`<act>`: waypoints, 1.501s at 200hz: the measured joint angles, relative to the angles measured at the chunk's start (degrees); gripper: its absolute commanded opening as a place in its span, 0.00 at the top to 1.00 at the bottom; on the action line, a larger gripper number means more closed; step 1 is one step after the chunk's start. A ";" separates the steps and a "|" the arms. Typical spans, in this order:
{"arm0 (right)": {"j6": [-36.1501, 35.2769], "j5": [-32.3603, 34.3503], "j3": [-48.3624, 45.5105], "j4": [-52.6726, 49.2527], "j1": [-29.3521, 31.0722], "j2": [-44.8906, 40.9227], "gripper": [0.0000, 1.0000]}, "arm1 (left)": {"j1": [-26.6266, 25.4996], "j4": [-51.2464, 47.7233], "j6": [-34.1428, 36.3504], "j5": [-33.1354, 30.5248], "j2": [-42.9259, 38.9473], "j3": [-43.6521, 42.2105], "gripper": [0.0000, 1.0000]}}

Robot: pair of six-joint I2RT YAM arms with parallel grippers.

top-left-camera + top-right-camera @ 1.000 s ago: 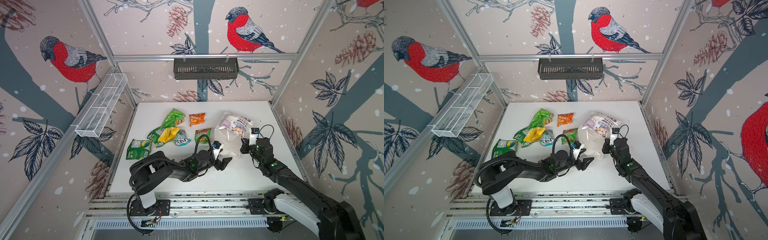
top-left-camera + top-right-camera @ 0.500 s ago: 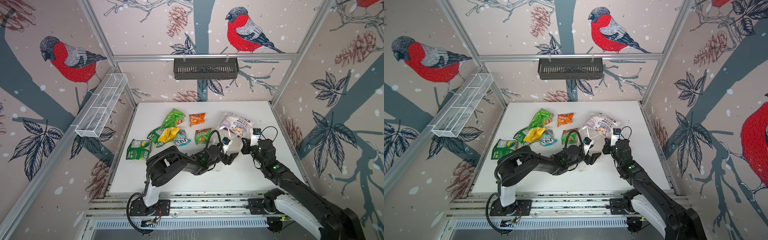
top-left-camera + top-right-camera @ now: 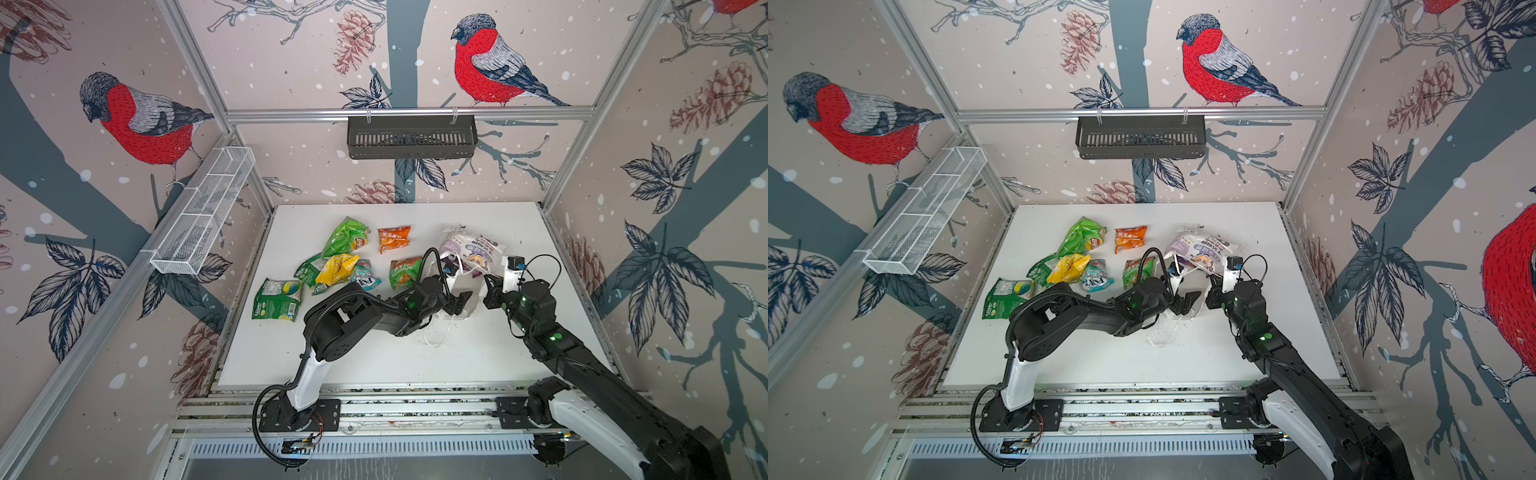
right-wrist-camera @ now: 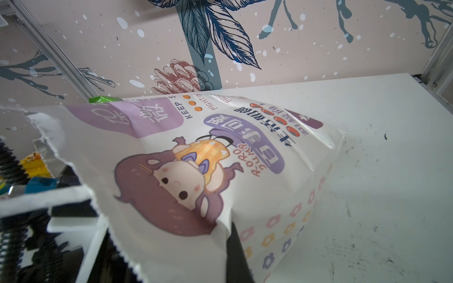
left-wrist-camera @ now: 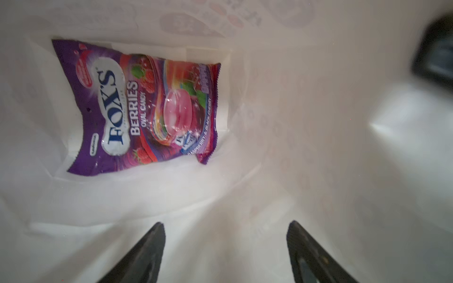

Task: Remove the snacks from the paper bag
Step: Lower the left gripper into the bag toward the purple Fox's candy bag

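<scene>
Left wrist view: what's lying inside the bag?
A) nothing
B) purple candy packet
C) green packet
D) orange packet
B: a purple candy packet lies at the far end of the paper bag, ahead of the open left gripper.

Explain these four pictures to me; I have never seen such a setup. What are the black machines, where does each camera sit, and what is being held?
They are two robot arms mounted at the edge of a white table, each ending in a pair of jaws. The two wide pictures come from one overhead stereo camera; the close ones come from a camera on each wrist. A yellow packet, an orange packet and other snacks lie loose on the table. The right arm has its jaws shut on the rim of the paper bag. The left arm reaches into the bag's mouth, jaws open and empty; its wrist camera looks inside, where a purple packet lies.
</scene>
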 measured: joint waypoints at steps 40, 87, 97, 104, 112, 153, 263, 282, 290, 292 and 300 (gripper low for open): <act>-0.15 -0.81 -0.52 0.13 -0.02 -0.83 1.00 | 0.66 -3.21 0.63 -0.02 2.67 5.49 0.15; -0.44 -3.06 -0.79 0.57 -0.04 -1.01 1.00 | 0.90 -8.90 2.08 -1.20 6.51 11.93 0.07; -0.70 -3.54 -0.79 0.59 -0.04 -1.01 1.00 | 0.90 -9.46 2.19 -1.38 6.86 12.63 0.06; -1.20 -3.82 -0.81 0.68 -0.04 -1.01 1.00 | 0.90 -9.84 2.49 -1.57 7.10 13.03 0.05; -1.20 -4.15 -0.90 0.96 -0.04 -1.01 1.00 | 0.96 -10.64 2.67 -1.79 7.43 13.62 0.05; -1.42 -5.22 -1.36 2.32 -0.07 -0.55 1.00 | 1.05 -13.53 3.13 -2.38 9.29 16.81 0.05; -1.49 -3.04 -0.79 2.23 -0.04 -0.70 1.00 | 0.94 -11.69 5.49 3.26 7.89 11.87 0.18; -1.53 -2.01 -0.46 1.62 -0.02 -1.01 1.00 | 0.83 -12.15 5.53 3.37 8.59 13.35 0.18; -1.51 -1.86 -0.26 1.33 -0.04 -1.20 1.00 | 0.72 -12.17 5.57 3.30 8.63 13.57 0.18; -1.49 -1.86 -0.22 1.27 -0.04 -1.22 1.00 | 0.70 -12.17 5.62 3.28 8.63 13.60 0.18; -1.49 -1.88 0.00 0.90 -0.04 -1.29 1.00 | 0.52 -12.15 5.90 3.06 8.63 13.60 0.18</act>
